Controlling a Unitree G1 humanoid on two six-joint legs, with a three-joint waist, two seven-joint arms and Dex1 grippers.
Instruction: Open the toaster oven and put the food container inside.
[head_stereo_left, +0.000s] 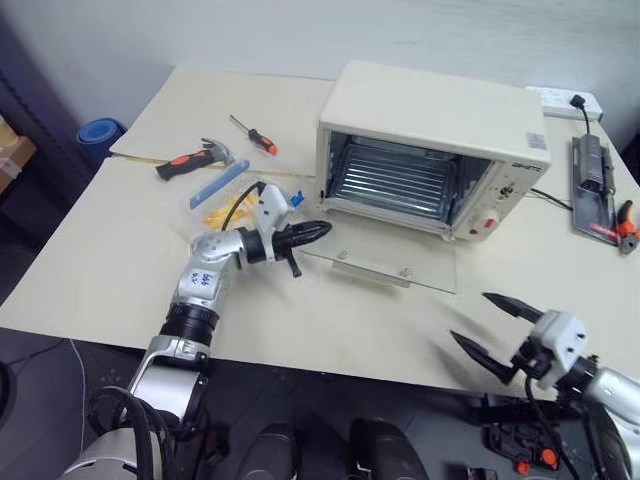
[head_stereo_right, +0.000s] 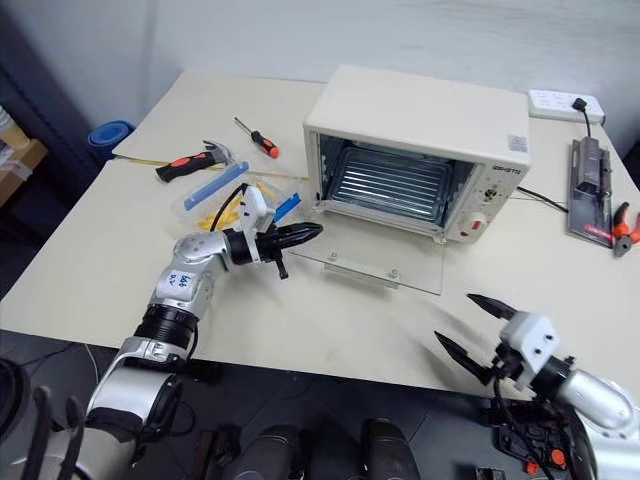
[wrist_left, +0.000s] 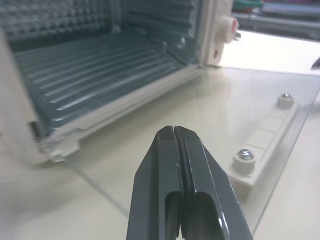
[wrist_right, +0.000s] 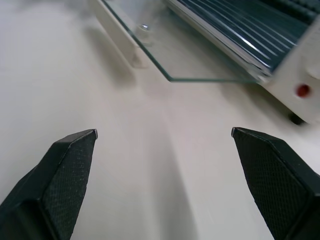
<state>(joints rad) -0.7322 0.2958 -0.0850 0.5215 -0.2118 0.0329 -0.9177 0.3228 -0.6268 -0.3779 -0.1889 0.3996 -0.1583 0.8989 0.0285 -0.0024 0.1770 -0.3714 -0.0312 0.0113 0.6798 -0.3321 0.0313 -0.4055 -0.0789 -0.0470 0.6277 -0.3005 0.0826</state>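
The toaster oven (head_stereo_left: 430, 150) is seen on the cream table (head_stereo_left: 120, 290) with its glass door (head_stereo_left: 385, 262) dropped flat in front of it and the ribbed interior exposed. The left gripper (head_stereo_left: 318, 230) is held just over the door's left edge, its fingers pressed together on nothing, while the food container (head_stereo_right: 228, 205), with its yellow sticks and blue clips, is left on the table behind that arm, near the hammer (head_stereo_left: 195, 158) and the screwdriver (head_stereo_left: 254, 135). The right gripper (head_stereo_left: 490, 328) is spread wide and empty near the table's front edge, well apart from the oven.
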